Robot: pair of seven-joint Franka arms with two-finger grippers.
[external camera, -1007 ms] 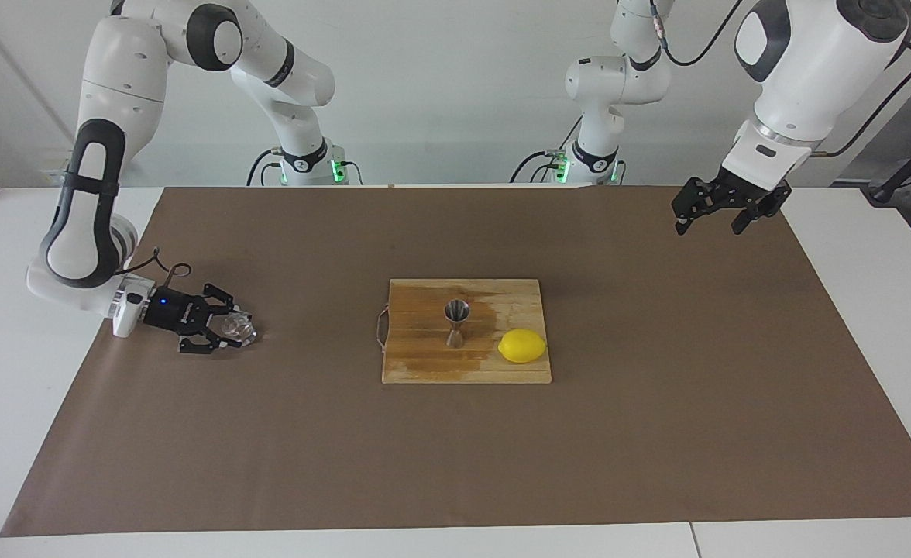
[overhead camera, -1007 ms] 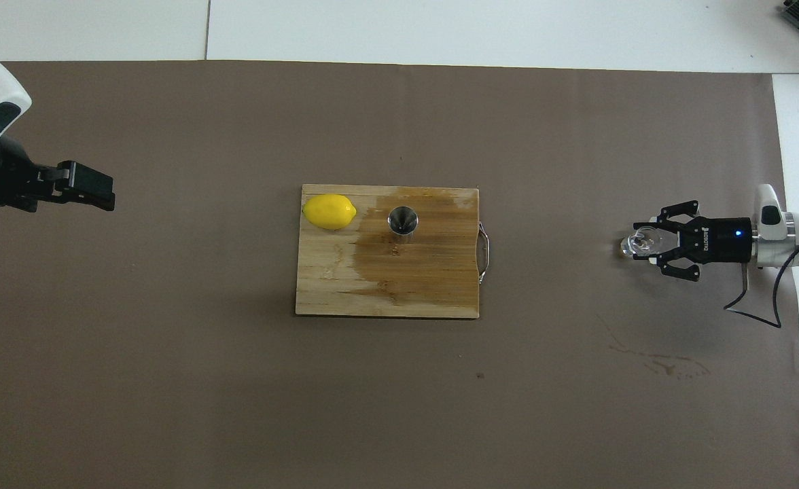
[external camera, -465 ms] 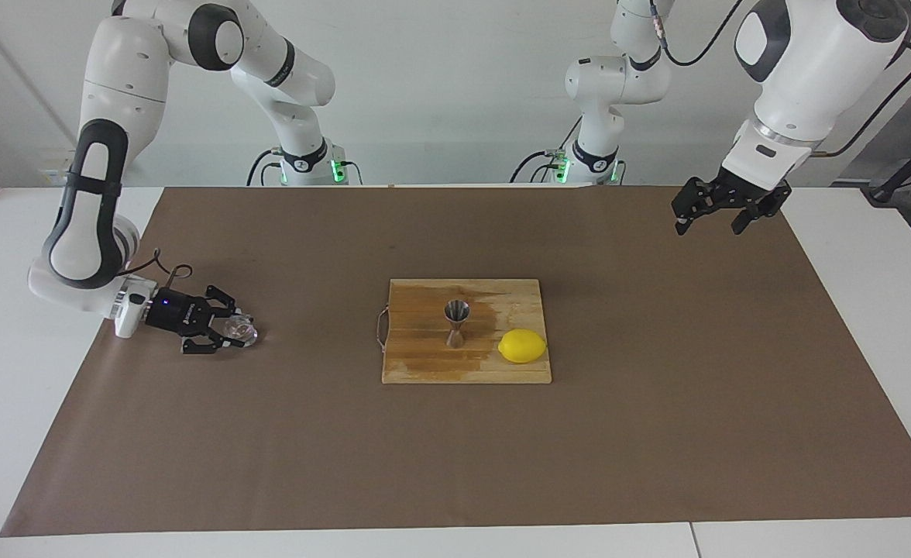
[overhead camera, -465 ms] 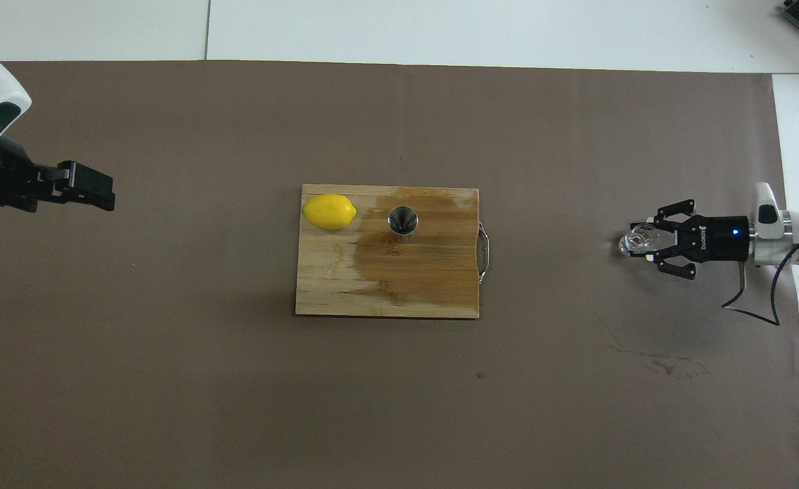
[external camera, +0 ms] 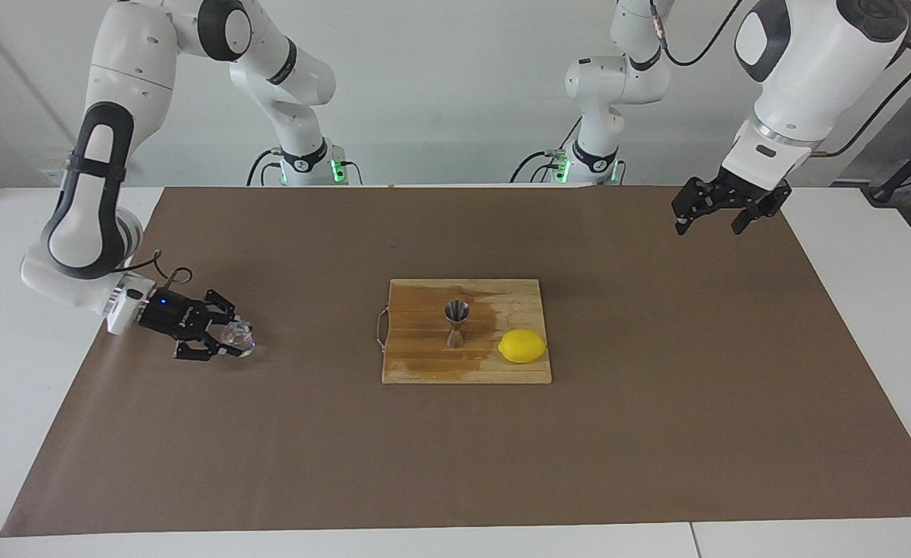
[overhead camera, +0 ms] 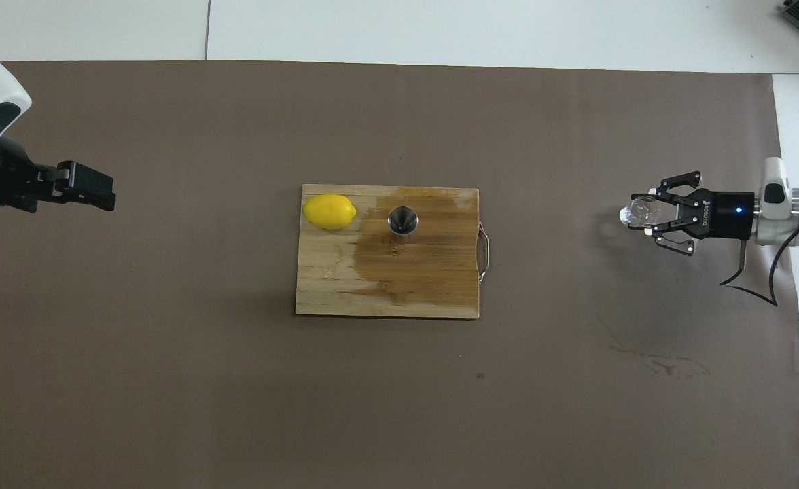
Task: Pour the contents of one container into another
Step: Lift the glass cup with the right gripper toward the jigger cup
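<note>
Covering most of the frame, the brown paper sheet (external camera: pixel 657 434) is seen with the wooden cutting board (external camera: pixel 424 364) at centre. The right gripper (external camera: pixel 232 339), at middle left of the facing view, is clenched on the clear glass cup (external camera: pixel 237 334). The left gripper (external camera: pixel 709 215) hangs released at upper right. On the board stand the lemon (external camera: pixel 522 346) and the silver jigger (external camera: pixel 455 322), upright.

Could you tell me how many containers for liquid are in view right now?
2. The clear glass cup is gripped in the right hand toward the right arm's end of the table; the silver jigger stands upright on the wooden cutting board, beside the lemon.
</note>
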